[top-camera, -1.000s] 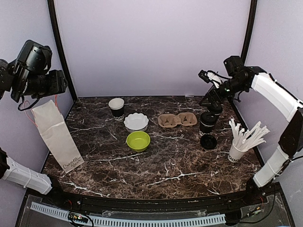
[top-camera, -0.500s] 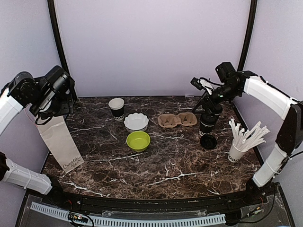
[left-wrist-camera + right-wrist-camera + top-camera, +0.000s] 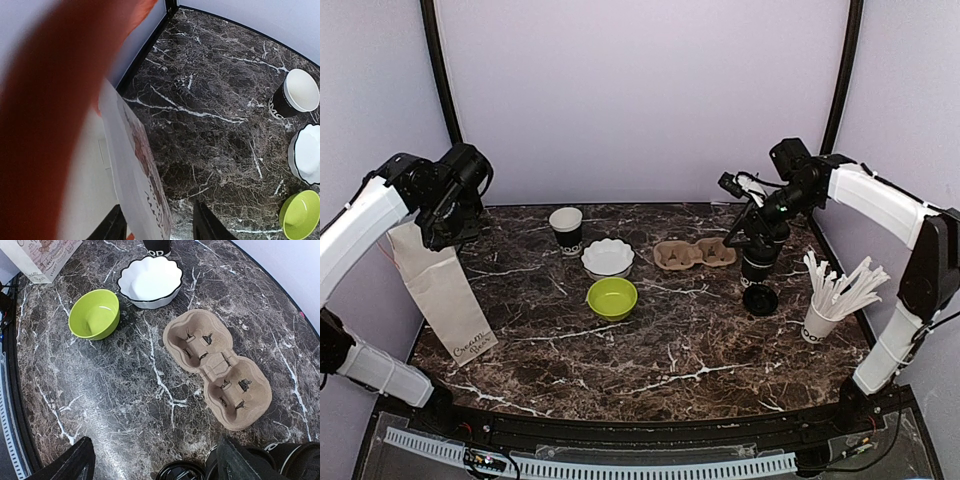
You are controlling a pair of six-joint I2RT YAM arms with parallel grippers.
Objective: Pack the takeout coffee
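Moved since earlier: both arms have swung inward; the left arm came down from high at the left to hang over the white paper bag, and the right arm drew in and lowered over the coffee cup.
Coffee cup: black, standing near the desk's right edge, toward the back; its top is hidden by the arm, so I cannot tell whether a lid is on it. A black lid lies flat on the desk just in front of it.
Right tool: fingers spread wide, directly above the cup, pinching nothing.
Step in hand: most likely reaching for the cup.
Next move calls for: a straight drop with fingers either side of the cup, then a gentle squeeze.
Cardboard cup carrier: empty, just left of the cup; probable destination.
Left tool: fingers apart over the bag's top at the left edge; nothing visibly gripped.
Around: lidless black cup, white scalloped bowl, green bowl, white cup of sticks by the right edge.
In the way: the loose lid and sticks crowd the cup.
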